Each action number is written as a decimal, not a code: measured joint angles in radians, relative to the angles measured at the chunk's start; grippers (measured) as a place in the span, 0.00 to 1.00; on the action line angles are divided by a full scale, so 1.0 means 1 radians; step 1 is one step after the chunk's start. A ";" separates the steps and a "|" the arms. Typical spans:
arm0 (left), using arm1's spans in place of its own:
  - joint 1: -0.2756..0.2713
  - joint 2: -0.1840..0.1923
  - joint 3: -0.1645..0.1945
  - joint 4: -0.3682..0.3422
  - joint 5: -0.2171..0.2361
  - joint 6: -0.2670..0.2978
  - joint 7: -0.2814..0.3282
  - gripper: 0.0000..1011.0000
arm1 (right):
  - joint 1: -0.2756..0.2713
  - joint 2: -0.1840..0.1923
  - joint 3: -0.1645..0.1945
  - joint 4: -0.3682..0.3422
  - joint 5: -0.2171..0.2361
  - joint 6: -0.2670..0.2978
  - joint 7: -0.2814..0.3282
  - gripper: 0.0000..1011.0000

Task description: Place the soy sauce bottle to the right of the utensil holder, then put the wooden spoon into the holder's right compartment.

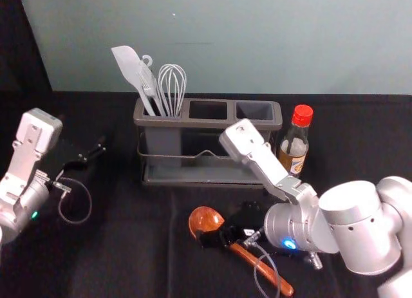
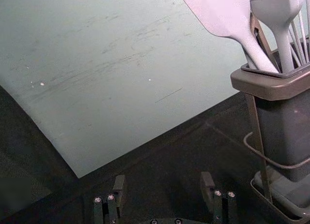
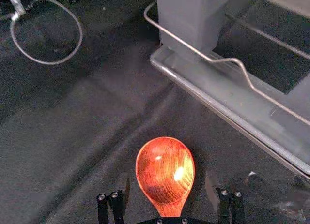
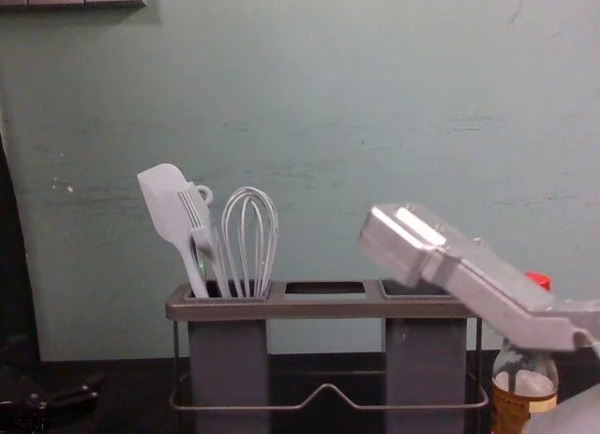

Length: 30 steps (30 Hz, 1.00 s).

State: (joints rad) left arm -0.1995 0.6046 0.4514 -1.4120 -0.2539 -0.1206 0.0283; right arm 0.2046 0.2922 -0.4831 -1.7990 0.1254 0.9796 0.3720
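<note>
We see the utensil holder (image 1: 207, 124) on the worktop (image 1: 122, 246), its left compartment carrying a spatula (image 1: 132, 67), a fork-like utensil (image 4: 202, 233) and a whisk (image 1: 172, 85). The soy sauce bottle (image 1: 295, 147) stands just beside its right end. In front, the wooden spoon (image 1: 205, 219) lies between the right gripper's (image 1: 215, 232) parted fingers; left of the holder, the left gripper (image 1: 95, 153) has its fingers apart.

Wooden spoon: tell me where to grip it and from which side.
I'd take the wooden spoon by its neck, just behind the bowl, from above, with the right gripper closing across it. The spoon lies flat, bowl facing up, its slim handle running toward the robot, so that grip should leave the handle free to go in first.
</note>
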 joint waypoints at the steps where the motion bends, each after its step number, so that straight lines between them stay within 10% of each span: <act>1: 0.000 0.000 0.000 0.000 0.000 0.000 0.000 0.99 | 0.004 -0.002 -0.004 0.005 -0.004 0.004 0.000 0.99; 30: 0.000 0.000 0.000 0.000 0.000 0.000 0.000 0.99 | 0.033 -0.048 -0.054 0.076 -0.106 -0.003 0.023 0.99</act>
State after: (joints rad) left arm -0.1996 0.6046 0.4514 -1.4120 -0.2539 -0.1206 0.0283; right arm 0.2381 0.2441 -0.5370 -1.7232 0.0192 0.9764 0.3950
